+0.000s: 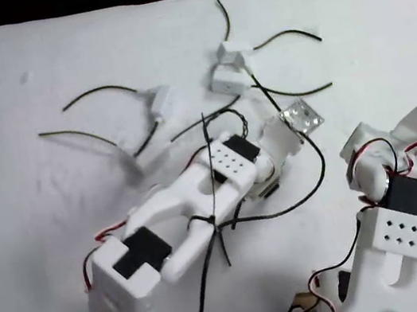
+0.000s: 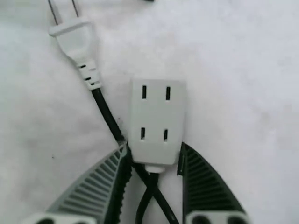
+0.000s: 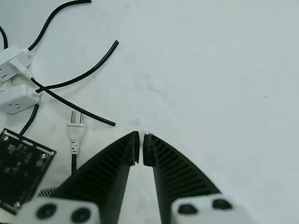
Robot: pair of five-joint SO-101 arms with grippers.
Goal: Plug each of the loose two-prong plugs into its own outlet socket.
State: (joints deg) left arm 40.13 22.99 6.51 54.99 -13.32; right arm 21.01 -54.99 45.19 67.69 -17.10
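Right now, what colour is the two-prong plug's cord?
Thin black cord, clearest in the left wrist view.

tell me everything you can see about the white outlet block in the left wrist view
The outlet block is a white, plastic-looking rectangle with two pairs of slots, both empty. It lies flat, face up, on the white table. The left gripper clamps the sides of its cord end, where its black cord crosses the loose plug's cord.
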